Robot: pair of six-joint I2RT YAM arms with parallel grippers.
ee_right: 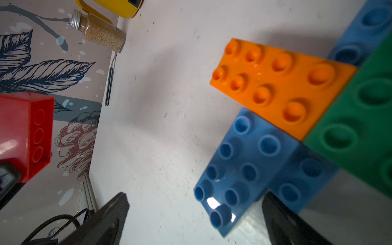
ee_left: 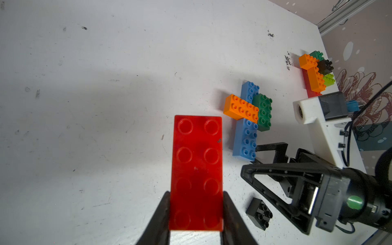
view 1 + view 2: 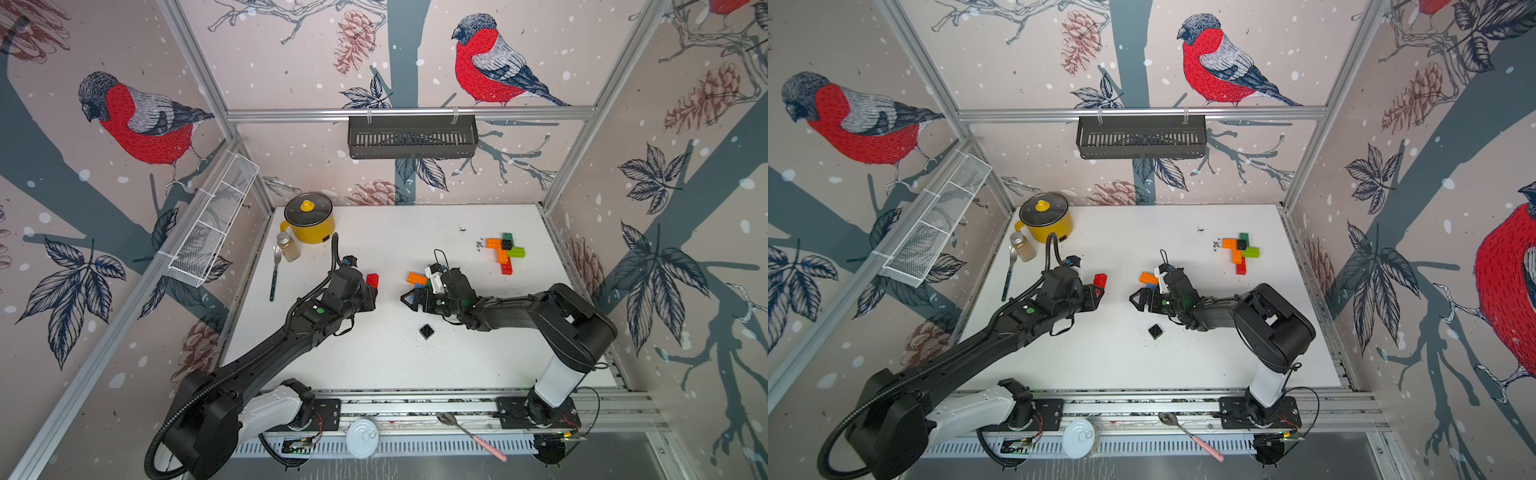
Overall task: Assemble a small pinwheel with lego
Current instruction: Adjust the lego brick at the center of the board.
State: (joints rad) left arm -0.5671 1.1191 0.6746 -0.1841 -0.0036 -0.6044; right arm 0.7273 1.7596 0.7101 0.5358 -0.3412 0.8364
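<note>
Nearest, on the rail in front of the desk (image 3: 374, 365), lie one round white lid (image 3: 362, 438) and one pink-handled spoon (image 3: 473, 436). Neither belongs to the build.

The step in hand looks like adding a blade. The left fingers (image 2: 158, 216) are clenched on one end of a red brick (image 2: 196, 152), which seems raised off the desk, left of centre. The right fingers (image 1: 106, 220) are spread wide, grasping nothing, just beside the near end of a half-built cluster (image 3: 417, 279) at the desk's middle, where an orange brick and a dark green brick sit on blue. At far right lies what seems a finished pinwheel (image 3: 505, 252).

As I read it, the next move is to carry the red brick right to the cluster, turn it to fill the missing arm, line up the studs and press down, while the right fingers steady the blue base. The loose black square (image 3: 427, 331), on the near side of the cluster, probably caps the centre afterwards.

Counted:
- Red bricks: two, one held and one in the far pinwheel.
- Dark green: two.
- Lime: one.
- Black squares: two, one loose and one atop the far pinwheel.
- Orange: one in the cluster, plus one or two far off; I cannot tell.
- Blue: one, or two end to end; unclear.
- At far left: one yellow pot (image 3: 309, 220), one spice jar (image 3: 288, 247) and one fork (image 3: 274, 274).
</note>
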